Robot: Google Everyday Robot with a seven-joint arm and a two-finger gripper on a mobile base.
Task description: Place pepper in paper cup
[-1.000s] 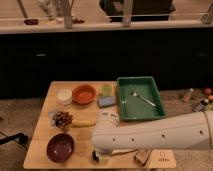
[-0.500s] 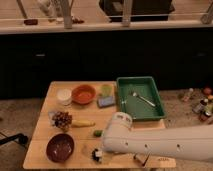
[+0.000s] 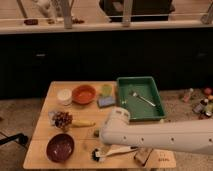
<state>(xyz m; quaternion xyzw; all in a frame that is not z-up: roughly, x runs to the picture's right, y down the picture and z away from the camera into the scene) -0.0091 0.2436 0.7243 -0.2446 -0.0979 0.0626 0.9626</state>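
Compared with a second ago, the white arm has swung its elbow toward the right edge of the wooden table and its long link is still at about the same height over the front right corner. Over the last half second the arm has shifted a little toward the back. That link comes in from the right edge, rises slightly to a rounded elbow above the table's middle, then folds back down and leftward in a short wrist section. The pale gripper hangs above the front middle of the table, just right of the maroon bowl. Whether it is open or closed cannot be told, and nothing can be seen in its grasp. The pepper shows only as a small dark-green spot in the middle of the table, right against the left rim of the elbow and just past the right tip of the banana. Its long axis and pointing direction cannot be told. It lies just to the left of the gripper, close beside it in view. The paper cup stands upright near the back left corner, just left of the orange bowl, well apart from both pepper and gripper.
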